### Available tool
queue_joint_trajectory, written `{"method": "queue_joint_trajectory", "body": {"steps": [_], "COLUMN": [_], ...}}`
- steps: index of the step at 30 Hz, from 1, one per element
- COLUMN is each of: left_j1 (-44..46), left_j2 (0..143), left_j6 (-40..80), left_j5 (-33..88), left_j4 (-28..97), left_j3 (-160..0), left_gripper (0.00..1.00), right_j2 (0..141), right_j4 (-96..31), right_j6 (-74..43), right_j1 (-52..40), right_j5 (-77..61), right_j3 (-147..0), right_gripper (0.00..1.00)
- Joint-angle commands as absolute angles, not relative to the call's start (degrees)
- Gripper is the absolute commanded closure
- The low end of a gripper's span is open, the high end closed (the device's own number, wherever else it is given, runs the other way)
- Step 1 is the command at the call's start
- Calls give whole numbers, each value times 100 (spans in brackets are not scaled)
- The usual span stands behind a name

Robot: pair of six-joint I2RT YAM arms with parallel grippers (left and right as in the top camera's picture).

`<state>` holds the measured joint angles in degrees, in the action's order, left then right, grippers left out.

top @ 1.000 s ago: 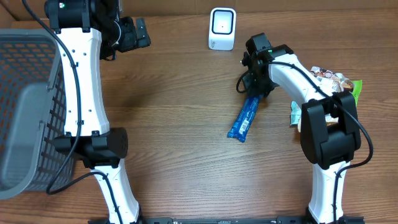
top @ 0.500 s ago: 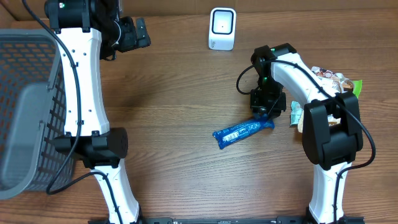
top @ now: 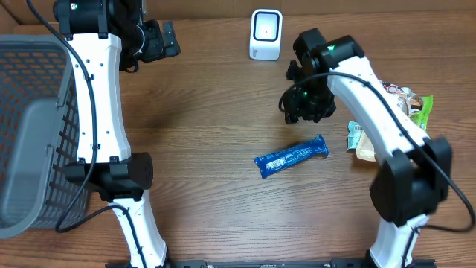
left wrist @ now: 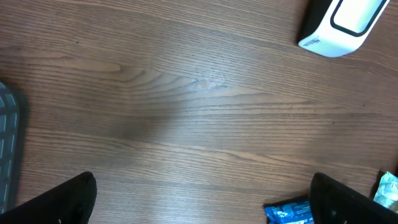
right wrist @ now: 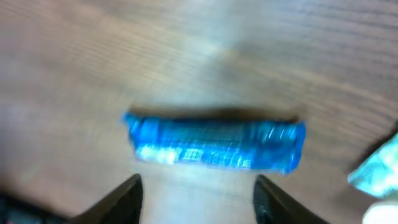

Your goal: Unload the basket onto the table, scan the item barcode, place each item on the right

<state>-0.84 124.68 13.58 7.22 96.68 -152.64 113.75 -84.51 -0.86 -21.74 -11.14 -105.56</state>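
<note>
Presently, item: the blue wrapped bar (top: 291, 156) lies flat on the table (top: 208, 126), right of the middle. Its long side slants slightly, its right end nearer the far edge, and nothing touches it.
Right gripper: the right gripper (top: 303, 104) hangs over the table between the bar and the scanner, apart from both. Its fingers stand apart with nothing between them. In its wrist view the bar lies crosswise on the wood beyond the two fingertips, the picture blurred.
Scanner: the white scanner (top: 265, 34) stands upright near the far edge, about midway along it, well apart from the bar.
Left gripper: the left gripper (top: 160, 41) is by the far edge, left of the scanner. Its jaws are spread wide and empty. Its wrist view shows mostly bare wood, with the scanner at the upper right.
Basket: the grey mesh basket (top: 44, 82) sits at the left edge.
Other goods: snack packets (top: 401, 100) are heaped near the right edge, partly hidden by the right arm.
</note>
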Motion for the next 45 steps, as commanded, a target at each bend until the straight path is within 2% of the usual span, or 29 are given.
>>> {"method": "queue_joint_trajectory", "body": {"steps": [1,4,9,13,20,28,32,35,39,42,45], "left_j1": [-62,-62,-62,-62,-62,-62,-62,-62,-62,-62,-62], "left_j2": [12473,12473,12473,12473,12473,12473,12473,12473,12473,12473,12473], "left_j6": [1437,1437,1437,1437,1437,1437,1437,1437,1437,1437,1437], "left_j5": [705,705,705,705,705,705,705,705,705,705,705], "left_j4": [9679,9679,9679,9679,9679,9679,9679,9679,9679,9679,9679], "left_j3": [-15375,-15375,-15375,-15375,-15375,-15375,-15375,-15375,-15375,-15375,-15375], "left_gripper": [0,0,0,1,0,0,0,0,0,0,0], "right_j2": [11288,11288,11286,11253,11153,11155,11155,11155,11155,11155,11155], "right_j4": [-8632,-8486,-8165,-8042,-7588,-6281,-5666,-5205,-4438,-3946,-3736], "right_j6": [126,-115,-563,-1271,-2265,-2235,-1614,-1087,-464,-290,-292], "right_j1": [-2279,-2502,-2991,-3420,-4246,-4362,-4300,-4257,-4152,-4066,-3933], "right_j5": [-1594,-2143,-1903,-1461,-36,191,257,580,897,1111,1155], "right_j3": [-10516,-10106,-9415,-9220,-8499,-7531,-7382,-7406,-7502,-7684,-7950], "right_gripper": [55,67,76,77,76,72,71,65,64,53,49]}}
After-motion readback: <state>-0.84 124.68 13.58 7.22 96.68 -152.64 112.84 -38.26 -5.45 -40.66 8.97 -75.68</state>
